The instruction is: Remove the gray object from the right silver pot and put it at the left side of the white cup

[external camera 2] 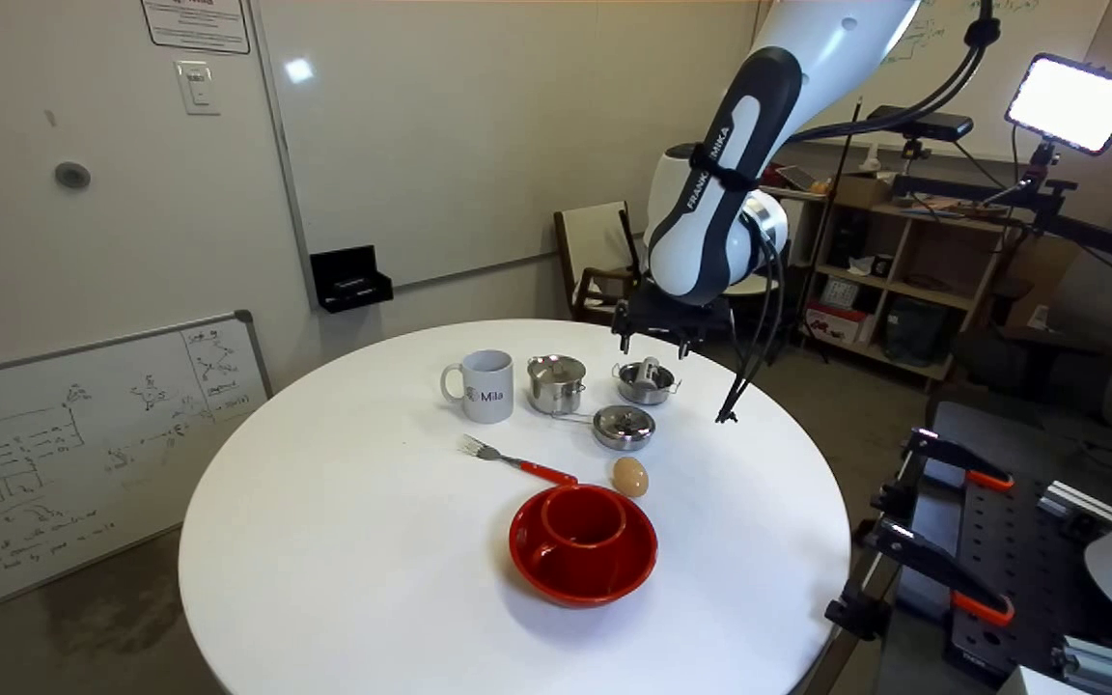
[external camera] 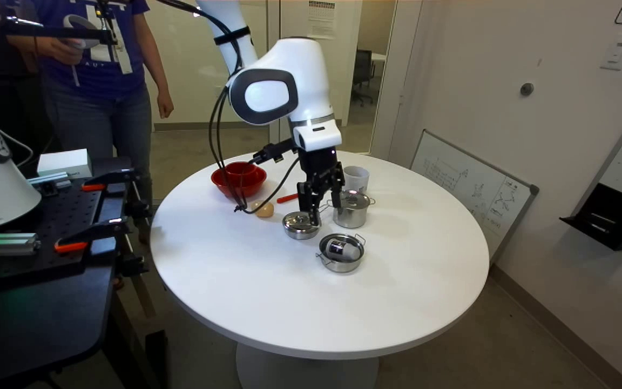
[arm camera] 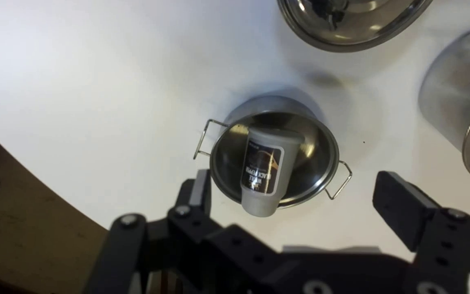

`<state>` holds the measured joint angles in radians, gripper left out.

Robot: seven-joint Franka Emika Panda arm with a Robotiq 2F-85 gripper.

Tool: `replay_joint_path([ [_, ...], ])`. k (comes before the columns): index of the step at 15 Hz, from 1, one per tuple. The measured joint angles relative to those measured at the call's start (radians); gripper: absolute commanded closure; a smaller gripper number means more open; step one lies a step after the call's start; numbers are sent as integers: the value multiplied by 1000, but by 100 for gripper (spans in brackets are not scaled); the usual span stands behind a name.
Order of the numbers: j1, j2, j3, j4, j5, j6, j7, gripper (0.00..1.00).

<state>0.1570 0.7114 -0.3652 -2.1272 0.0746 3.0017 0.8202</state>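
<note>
The gray object is a gray bottle with a dark black-pepper label (arm camera: 267,179). It lies tilted in a small open silver pot (arm camera: 273,105), its narrow end over the rim. Bottle (external camera: 338,248) (external camera 2: 649,371) and pot (external camera: 342,266) (external camera 2: 648,396) show in both exterior views. The white cup (external camera: 356,180) (external camera 2: 488,388) is an upright mug with a handle and stands beyond the taller pot, out of the wrist view. My gripper (arm camera: 293,181) is open and empty above the pot, its fingers apart on either side of the bottle. It also shows in both exterior views (external camera: 325,214) (external camera 2: 653,350).
A taller silver pot (external camera 2: 554,394) stands between the cup and the open pot. A lidded silver pan (external camera 2: 624,430) stands beside them. An egg (external camera 2: 630,477), a red-handled fork (external camera 2: 542,472) and a red bowl (external camera 2: 529,560) holding a red cup (external camera 2: 583,526) are further along the table.
</note>
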Motion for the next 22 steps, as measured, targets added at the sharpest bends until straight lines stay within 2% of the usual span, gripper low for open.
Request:
replay_joint_path([
  [1,2,12,-5,15,0,-8,0,1],
  [2,5,24,-11,30,1,-18,0,10],
  [4,8,47,-22,58,4,-36,1,15],
  [10,8,105,-38,130,20,-66,16,12],
  [17,1,174,-39,200,27,-109,67,24],
  [22,-12,204,-40,219,31,-119,90,25],
])
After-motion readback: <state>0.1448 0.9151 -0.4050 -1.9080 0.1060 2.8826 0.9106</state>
